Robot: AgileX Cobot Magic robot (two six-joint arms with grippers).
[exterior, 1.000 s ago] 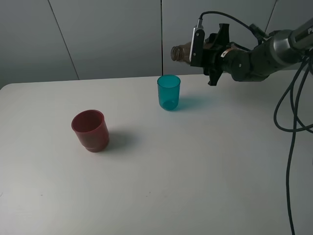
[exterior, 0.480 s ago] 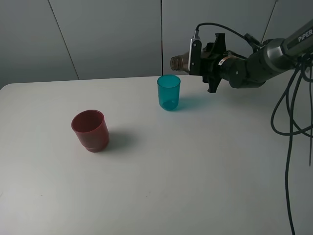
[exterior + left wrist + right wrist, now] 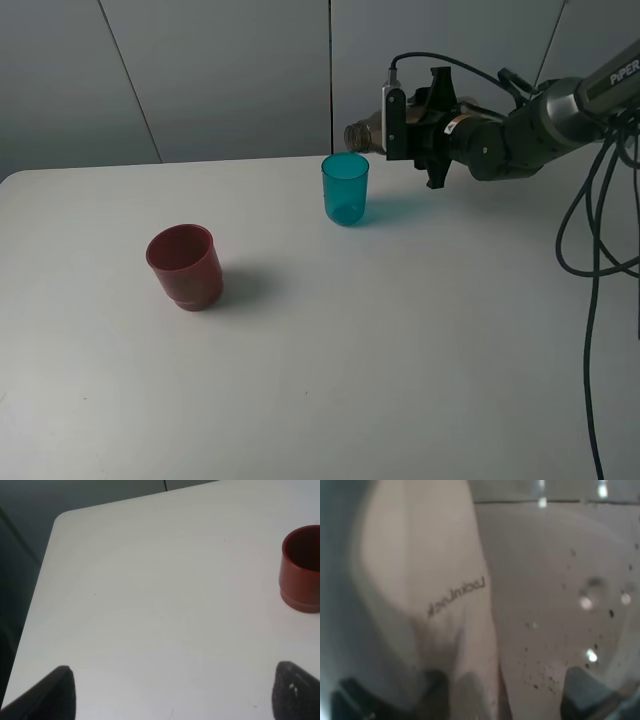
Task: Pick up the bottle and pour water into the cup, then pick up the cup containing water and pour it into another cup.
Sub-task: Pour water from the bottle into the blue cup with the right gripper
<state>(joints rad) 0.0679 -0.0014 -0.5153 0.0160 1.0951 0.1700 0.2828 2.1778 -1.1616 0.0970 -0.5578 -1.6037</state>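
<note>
- We see the right gripper (image 3: 408, 125) clamped on the bottle (image 3: 362, 131), which is tipped near horizontal. Its neck sticks out at the gripper's 9 o'clock.
- The bottle mouth hangs just above the teal cup (image 3: 345, 188), at its 12 o'clock, not touching.
- The red cup (image 3: 184, 265) stands on the table (image 3: 400, 350) at the teal cup's 8 o'clock, well apart.
- The left gripper (image 3: 175, 695) is spread and empty.

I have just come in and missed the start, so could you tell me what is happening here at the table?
The right end effector holds the bottle tipped nearly level, its open mouth just above the rim of the teal cup. No stream of water can be seen. The dark red cup stands apart on the table, untouched. The left end effector is open and holds nothing.
</note>
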